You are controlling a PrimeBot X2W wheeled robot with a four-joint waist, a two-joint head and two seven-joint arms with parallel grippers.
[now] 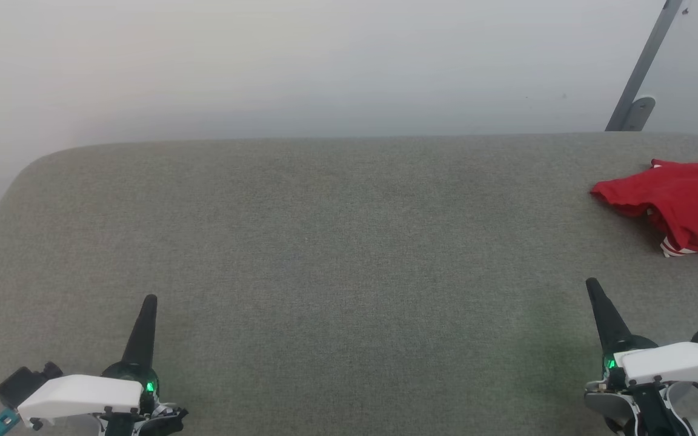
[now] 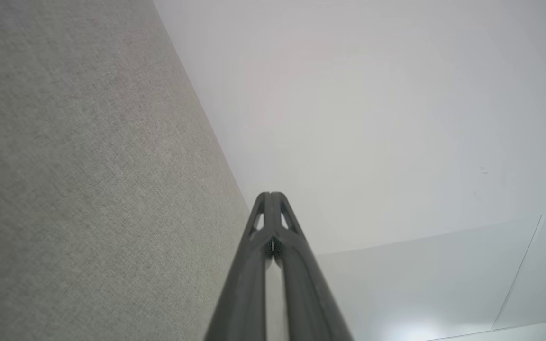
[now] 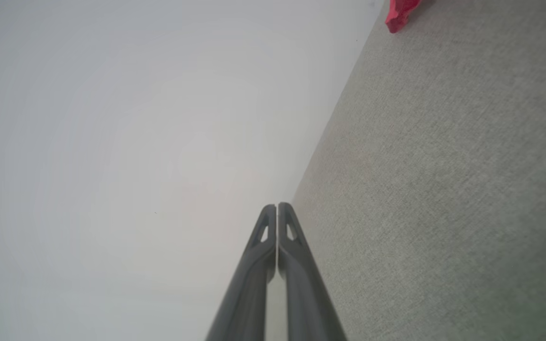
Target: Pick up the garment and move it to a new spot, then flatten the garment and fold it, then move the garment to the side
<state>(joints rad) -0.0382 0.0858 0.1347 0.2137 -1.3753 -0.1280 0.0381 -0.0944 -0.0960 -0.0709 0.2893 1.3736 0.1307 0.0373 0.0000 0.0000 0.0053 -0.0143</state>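
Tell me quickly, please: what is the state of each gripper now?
Left gripper: closed, fingers together, holding nothing.
Right gripper: closed, fingers together, holding nothing; the garment lies apart from it.

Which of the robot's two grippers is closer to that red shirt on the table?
The right gripper. It sits apart from the crumpled red shirt, on the robot's side of it. The left gripper is far across the grey table.
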